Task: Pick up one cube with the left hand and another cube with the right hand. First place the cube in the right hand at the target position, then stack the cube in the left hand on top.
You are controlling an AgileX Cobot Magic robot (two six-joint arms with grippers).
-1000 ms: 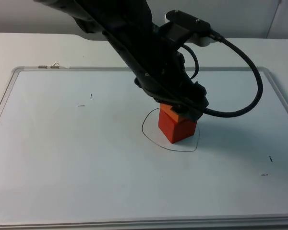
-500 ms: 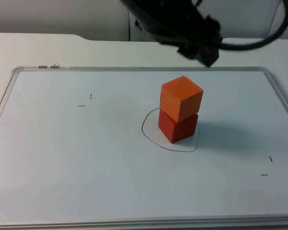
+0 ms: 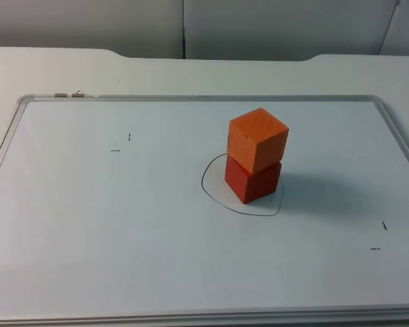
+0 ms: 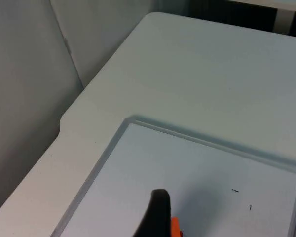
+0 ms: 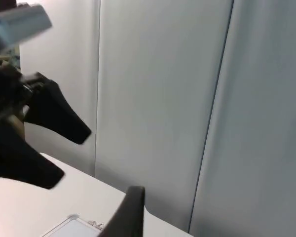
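Note:
An orange cube [image 3: 258, 139] rests on a darker red cube [image 3: 252, 181], turned slightly against it. The stack stands inside a hand-drawn black outline [image 3: 211, 194] on the whiteboard [image 3: 88, 225], with nothing touching it. My left gripper [image 4: 158, 217] is raised high and points toward the far right corner of the whiteboard frame [image 4: 133, 121], well away from the cubes. My right gripper [image 5: 128, 212] is lifted and points at the grey partition wall [image 5: 163, 98], with part of the other black arm [image 5: 39, 128] in front of it.
The whiteboard's metal frame [image 3: 191, 97] runs along the far side, with a clip [image 3: 71, 94] at its far left corner. Small pen marks [image 3: 123, 143] lie left of the stack and others [image 3: 380, 235] to its right.
One second ago the left arm was down at the stack. It has let go of the orange cube and risen out of the top view. The orange cube stays on the red one.

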